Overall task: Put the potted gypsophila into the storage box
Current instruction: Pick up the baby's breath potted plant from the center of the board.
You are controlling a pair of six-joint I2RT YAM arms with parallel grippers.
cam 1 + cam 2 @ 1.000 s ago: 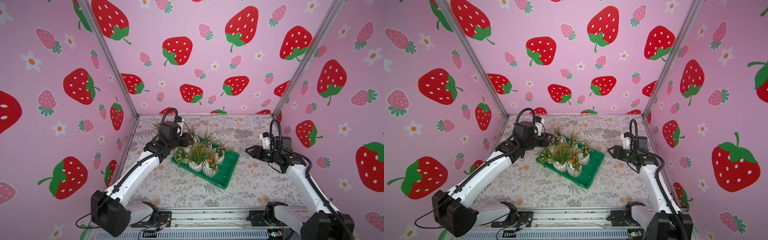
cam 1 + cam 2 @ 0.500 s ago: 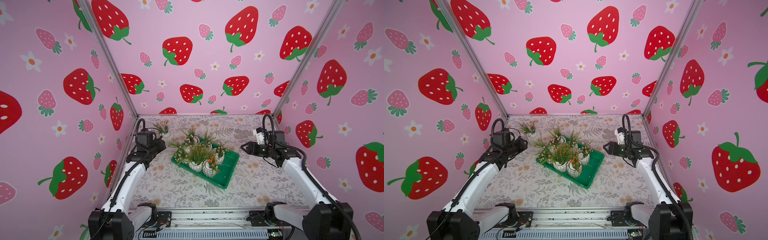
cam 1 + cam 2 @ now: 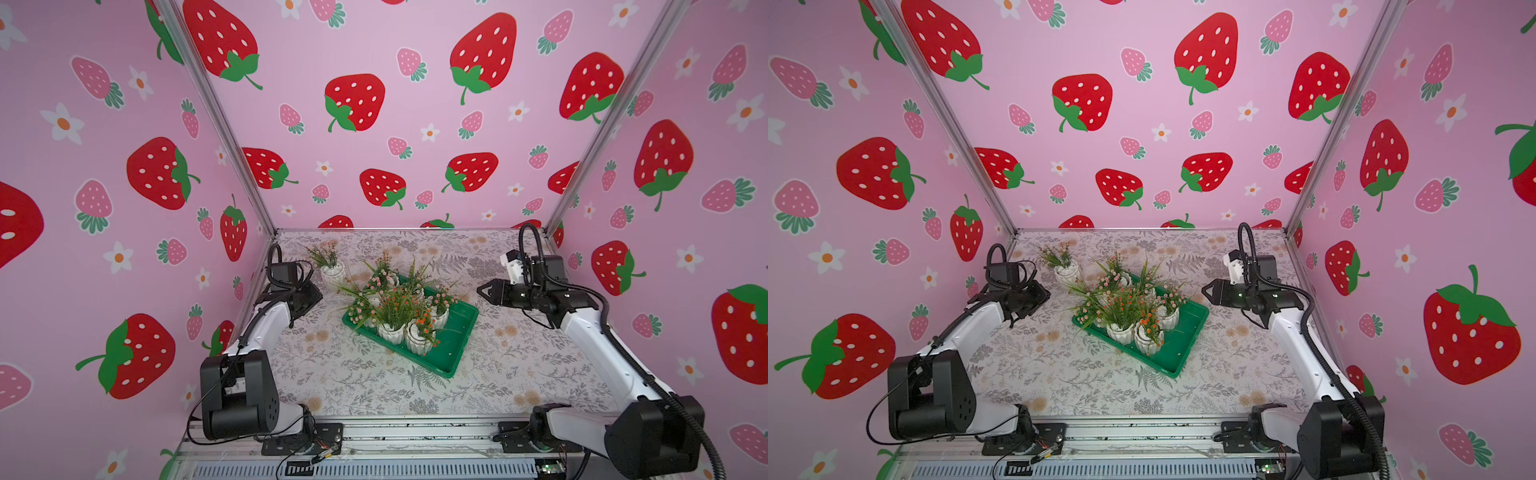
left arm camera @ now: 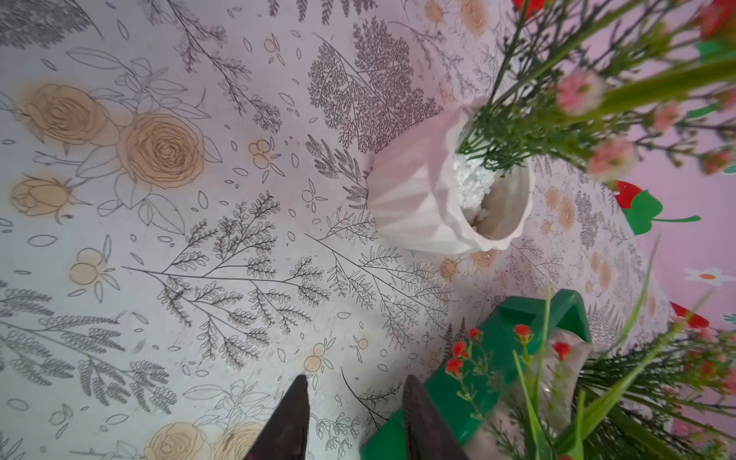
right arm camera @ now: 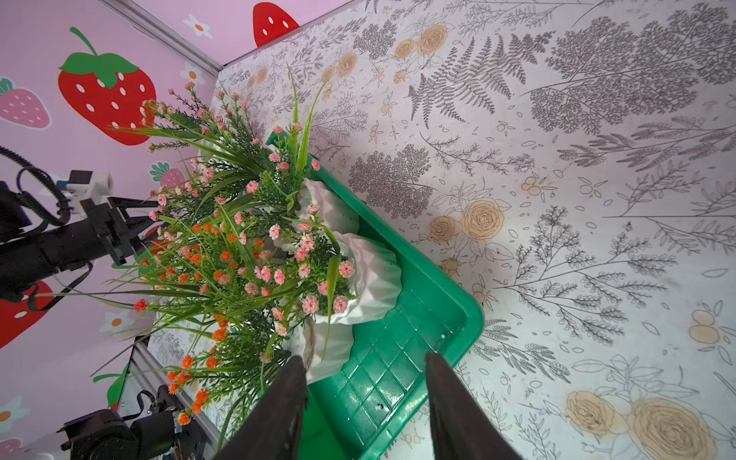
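Left hand (image 4: pixel 354 394) near upright potted gypsophila (image 4: pixel 414 199)

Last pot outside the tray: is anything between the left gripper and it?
Nothing visible. In the left wrist view, bare tablecloth lies between the open left gripper and the lone pot. The corner of the storage box and sprigs of pots already inside sit off to one side, not on that line.

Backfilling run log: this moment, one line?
stray pot: on table, outside storage box | left pincer: open, empty | right pincer: open, empty
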